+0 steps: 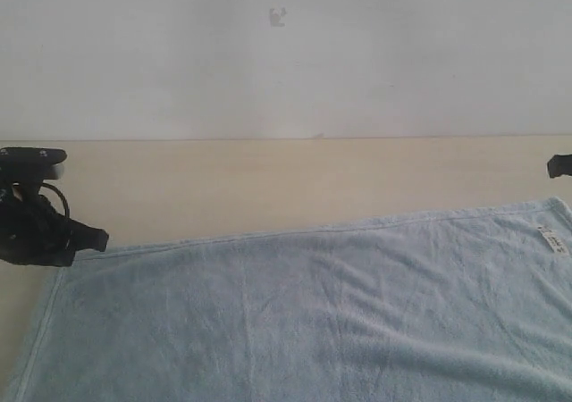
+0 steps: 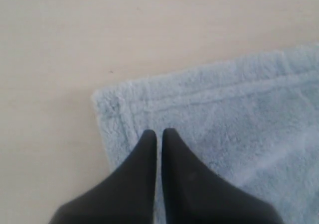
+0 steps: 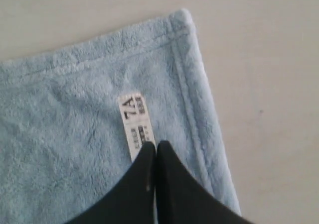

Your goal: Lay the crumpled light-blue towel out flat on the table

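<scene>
Towel (image 1: 313, 313) corners lie beneath both arms. The left end effector (image 2: 158, 133) has its jaws pressed together over one hemmed corner, gripping nothing. The right end effector (image 3: 155, 145) is likewise closed, with its tips at the white tag (image 3: 133, 124). Around them the light-blue cloth lies spread nearly flat on the beige desk (image 1: 268, 179).

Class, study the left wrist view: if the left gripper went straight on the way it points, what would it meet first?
The towel, near its hemmed corner; the left gripper might be touching it, depth unclear.
</scene>
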